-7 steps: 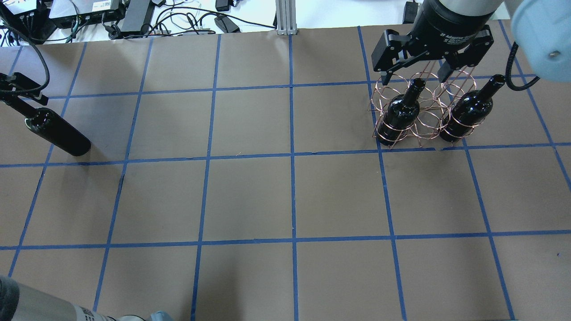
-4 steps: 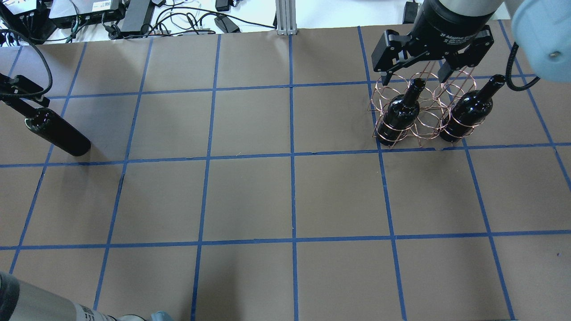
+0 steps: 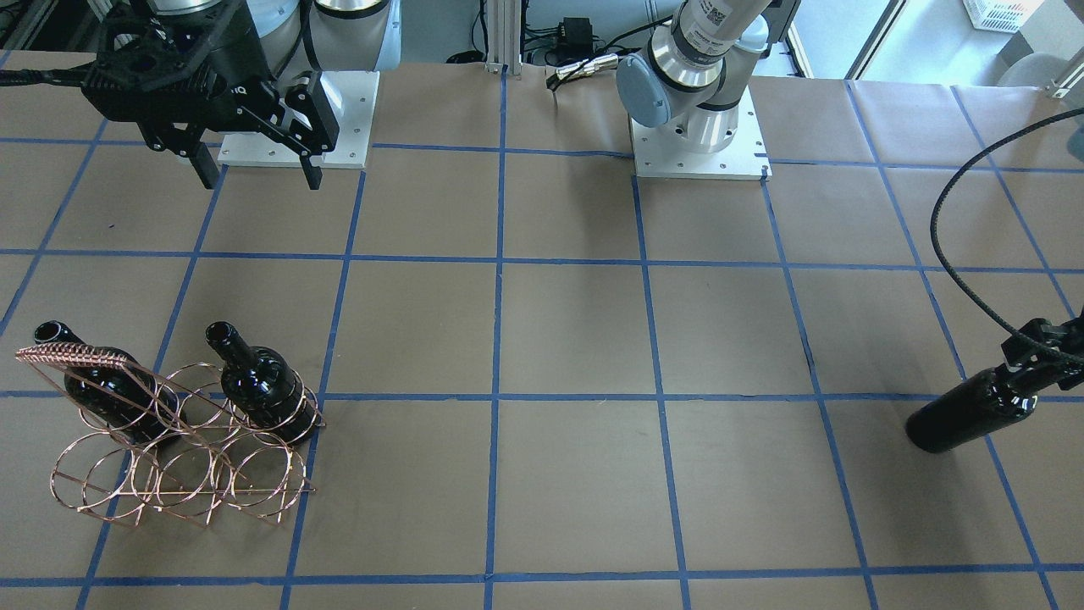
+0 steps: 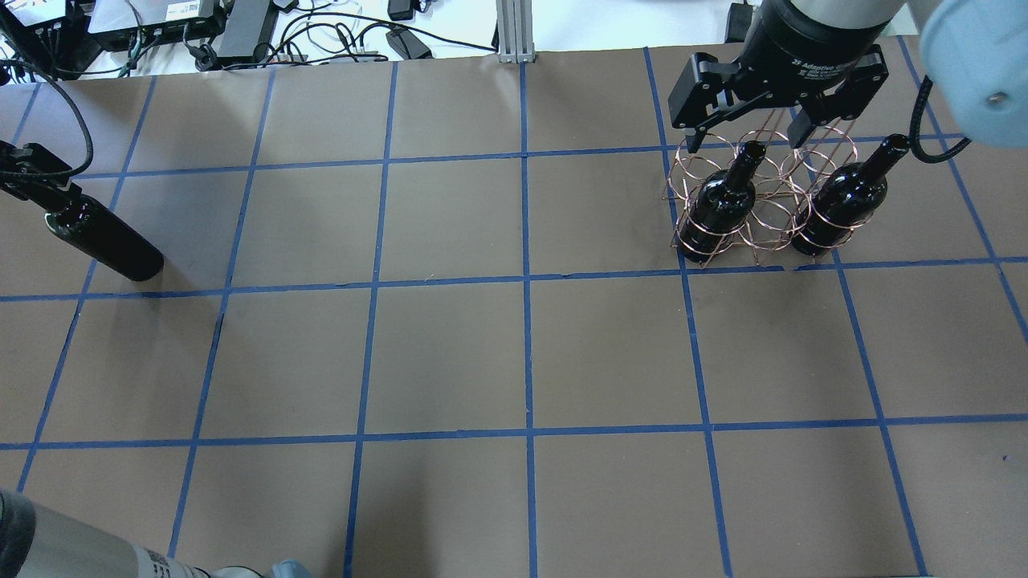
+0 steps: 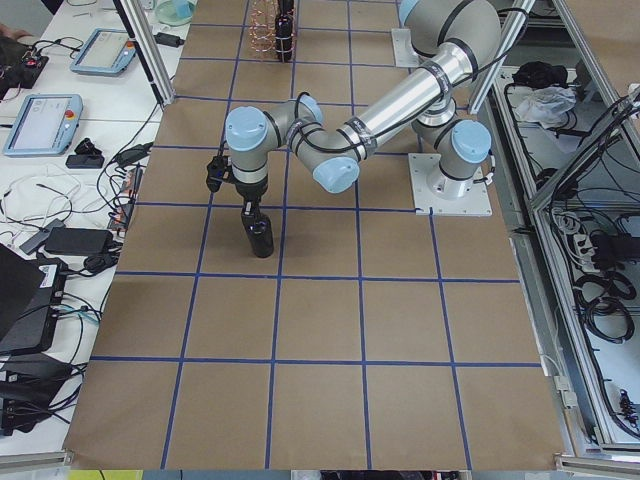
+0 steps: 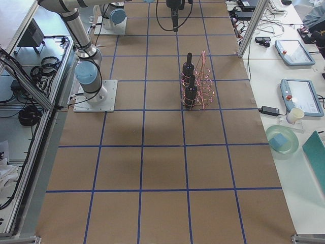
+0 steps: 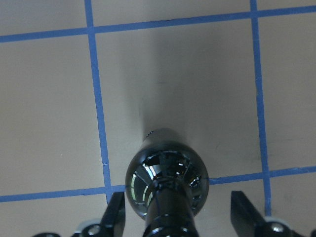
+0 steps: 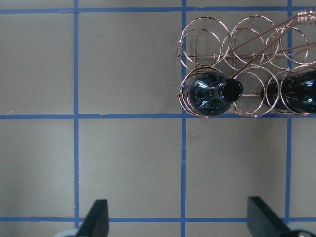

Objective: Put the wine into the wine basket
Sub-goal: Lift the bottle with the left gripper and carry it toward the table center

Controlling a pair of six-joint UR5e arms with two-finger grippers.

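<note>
A near-black wine bottle [image 4: 104,241] stands upright at the table's far left; it also shows in the front view [image 3: 974,411] and the left wrist view [image 7: 165,173]. My left gripper [image 4: 36,172] is open, and its fingers [image 7: 117,212] stand on either side of the neck without touching it. The copper wine basket [image 4: 759,213] stands at the far right and holds two look-alike bottles [image 4: 723,205] [image 4: 843,201] in its near row. My right gripper [image 4: 747,140] hovers open and empty above and behind the basket, which also shows in the right wrist view [image 8: 247,44].
Cables and electronics [image 4: 241,24] lie past the table's far edge, beside an aluminium post [image 4: 510,32]. The arm bases [image 3: 699,135] [image 3: 296,119] sit on the robot's side. A black cable [image 3: 953,229] loops above the left bottle.
My left gripper has hardly moved in the overhead view, at the bottle's neck. The bottle, the basket and the right gripper have not moved.
</note>
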